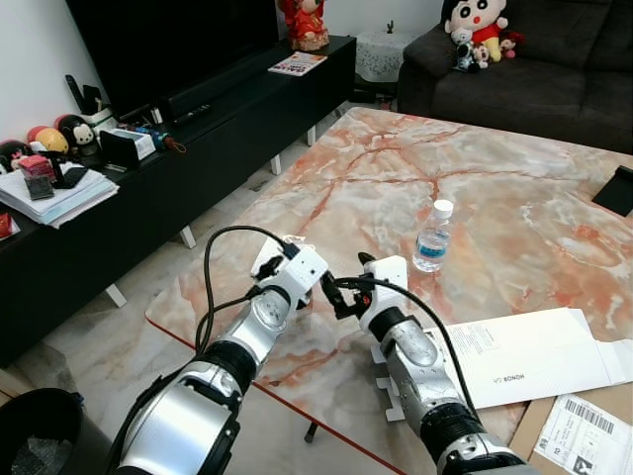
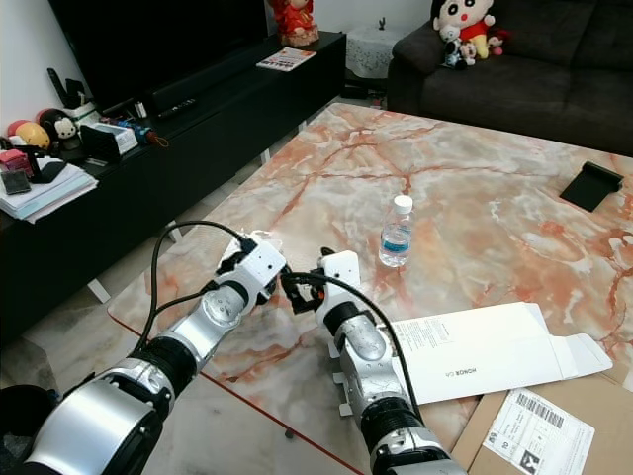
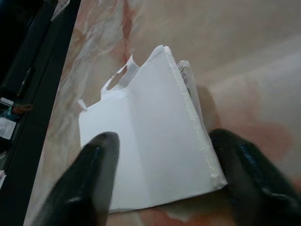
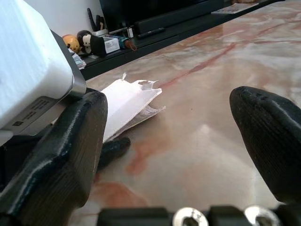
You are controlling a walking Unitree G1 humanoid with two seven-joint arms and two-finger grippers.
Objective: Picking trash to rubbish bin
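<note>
Just left tool [image 3: 160,179] spread around white paper scrap [image 3: 150,141]; right tool [image 4: 183,136] spread, empty.

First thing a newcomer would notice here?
Both grippers meet at the near left corner of the marble table: the left gripper straddles a white folded paper, open. The right gripper is open beside it. A water bottle stands upright just beyond.

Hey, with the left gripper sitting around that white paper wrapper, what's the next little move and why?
Probably close the left gripper: its jaws stand open, one finger on each side of the white paper wrapper, which stands up on the marble table near the edge. The right gripper waits open beside it, so lifting would follow only once the grip is firm.
</note>
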